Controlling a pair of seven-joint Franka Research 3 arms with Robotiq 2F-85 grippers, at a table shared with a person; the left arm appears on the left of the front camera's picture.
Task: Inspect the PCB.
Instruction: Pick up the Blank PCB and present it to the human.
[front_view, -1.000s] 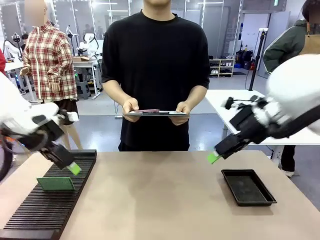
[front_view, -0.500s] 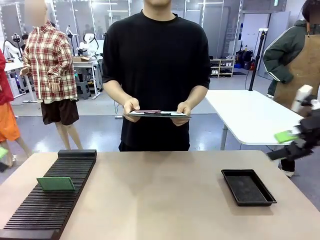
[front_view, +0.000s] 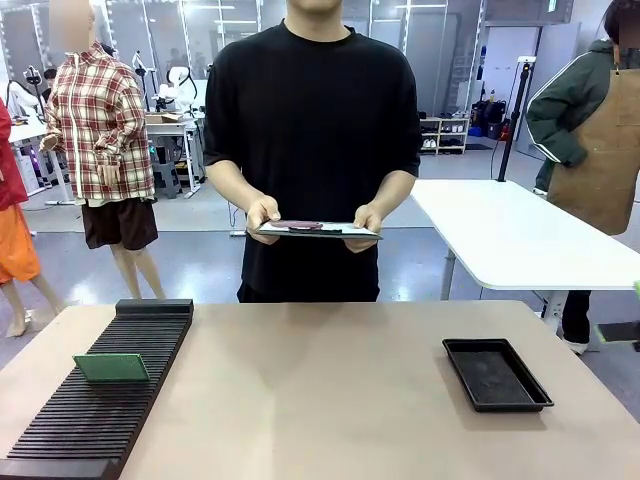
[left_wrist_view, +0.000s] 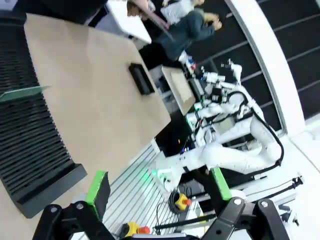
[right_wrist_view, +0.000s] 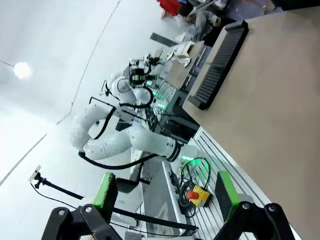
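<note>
Left gripper (left_wrist_view: 159, 182) and right gripper (right_wrist_view: 165, 192) gaped empty; you faced a board (front_view: 111, 368), likely light, stiff, fragile, best pinched by its top edge.

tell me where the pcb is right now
In the front view the PCB stands in a slot of the black rack on the table's left side, far across from the black tray.

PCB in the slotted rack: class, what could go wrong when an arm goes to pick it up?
1. The PCB stands thin and on edge in the rack; an off-centre grasp might tip it.
2. The person stands at the far edge of the table holding a clipboard; a wide swing might hit them.
</note>
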